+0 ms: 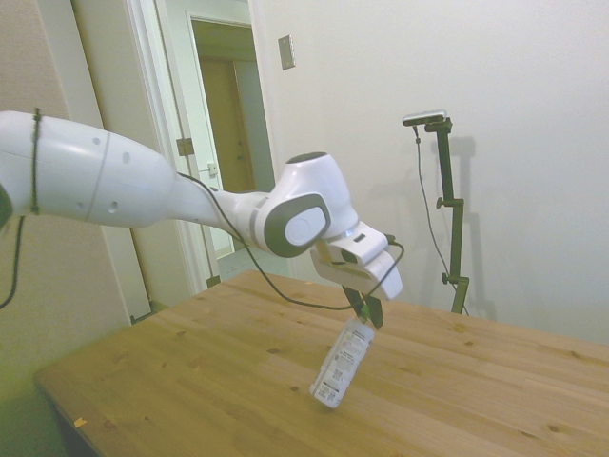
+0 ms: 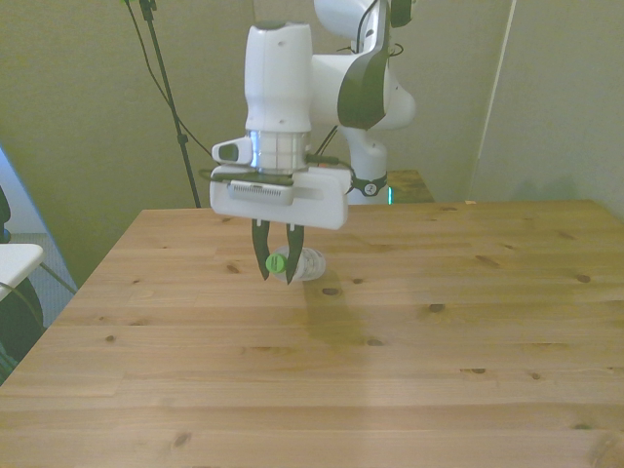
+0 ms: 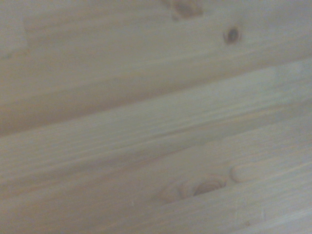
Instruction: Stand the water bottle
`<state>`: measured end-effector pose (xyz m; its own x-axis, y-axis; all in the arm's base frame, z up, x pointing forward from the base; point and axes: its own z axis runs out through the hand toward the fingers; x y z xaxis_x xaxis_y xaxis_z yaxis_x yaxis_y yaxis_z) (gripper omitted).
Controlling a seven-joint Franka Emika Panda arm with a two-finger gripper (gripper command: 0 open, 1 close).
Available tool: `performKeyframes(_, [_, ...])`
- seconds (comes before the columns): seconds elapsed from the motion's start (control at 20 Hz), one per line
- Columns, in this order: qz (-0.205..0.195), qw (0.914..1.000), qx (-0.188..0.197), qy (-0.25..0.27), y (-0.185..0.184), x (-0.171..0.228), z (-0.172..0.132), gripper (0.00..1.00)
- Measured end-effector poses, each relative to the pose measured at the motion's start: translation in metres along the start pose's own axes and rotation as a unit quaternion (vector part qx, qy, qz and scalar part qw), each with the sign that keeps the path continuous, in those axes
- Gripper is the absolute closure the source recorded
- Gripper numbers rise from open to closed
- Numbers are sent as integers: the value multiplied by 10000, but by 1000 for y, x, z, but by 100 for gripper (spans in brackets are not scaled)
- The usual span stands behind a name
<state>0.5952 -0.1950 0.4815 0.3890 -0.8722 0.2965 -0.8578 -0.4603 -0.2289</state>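
While tilted off vertical, slim clear plastic water bottle point(image 1: 343, 364) base near knotty pine table point(image 1: 190, 381) middle, dark gripper point(image 2: 277, 263) fingers clamped on green screw cap, white label.

Knotty matt wooden table point(image 1: 495, 381), clear plastic water bottle point(image 1: 343, 365) with paper-like label, glossy white arm point(image 1: 114, 181).

Location: plain indoor room used as a robot test space. Evidence: bare walls point(image 1: 495, 76), open doorway point(image 1: 224, 124), wooden table point(image 1: 238, 381).
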Motion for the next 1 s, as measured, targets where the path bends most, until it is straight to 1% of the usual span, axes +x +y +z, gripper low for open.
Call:
performKeyframes(0.2, [111, 9969, 461, 621, -2, -49, -58, 100])
performKeyframes(0.25, [164, 9954, 541, 768, -2, -61, -68, 100])
performKeyframes(0.35, [299, 9922, 653, 1022, -1, -80, -77, 100])
performKeyframes(0.45, [507, 9885, 729, 1225, -3, -92, -77, 100])
performKeyframes(0.6, [807, 9839, 772, 1398, -10, -106, -74, 100])
performKeyframes(0.75, [917, 9798, 835, 1572, -20, -122, -75, 100])
performKeyframes(0.9, [970, 9726, 895, 1914, -28, -136, -72, 100])
performKeyframes(1.0, [1084, 9683, 955, 2039, -33, -144, -67, 100])
